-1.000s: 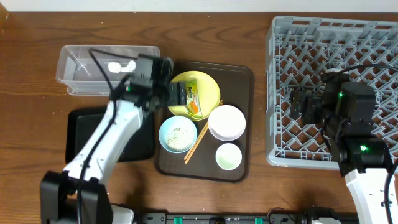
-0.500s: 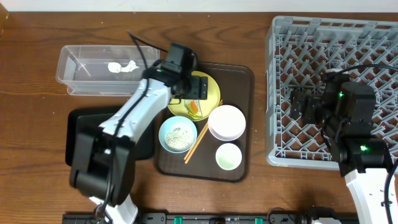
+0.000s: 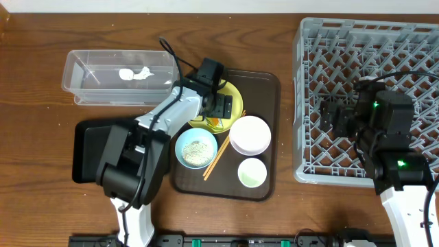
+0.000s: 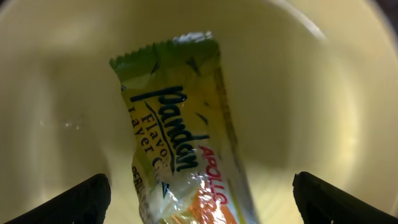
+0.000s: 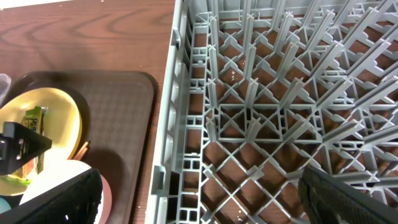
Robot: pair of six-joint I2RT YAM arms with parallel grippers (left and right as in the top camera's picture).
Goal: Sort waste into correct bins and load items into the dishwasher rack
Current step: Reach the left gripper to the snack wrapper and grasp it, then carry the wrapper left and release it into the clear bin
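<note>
Beside wrapper (image 4: 177, 143), room either side; blue bowl (image 3: 180, 147) apparently crowds plate (image 4: 298, 93).

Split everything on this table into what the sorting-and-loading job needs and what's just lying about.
Job: wrapper, white scrap, rice grains, clear tub, black tray, yellow plate, white-pinkish bowl, light blue bowl, small cup, chopsticks, grey rack.
Lying about: brown serving tray, only carrying dishes.

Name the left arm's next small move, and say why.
Probably lower the left hand straight down and close it on the wrapper. Its jaws stand wide open, with one fingertip on each side of the wrapper, which lies flat on the yellow plate and is not yet gripped.
</note>
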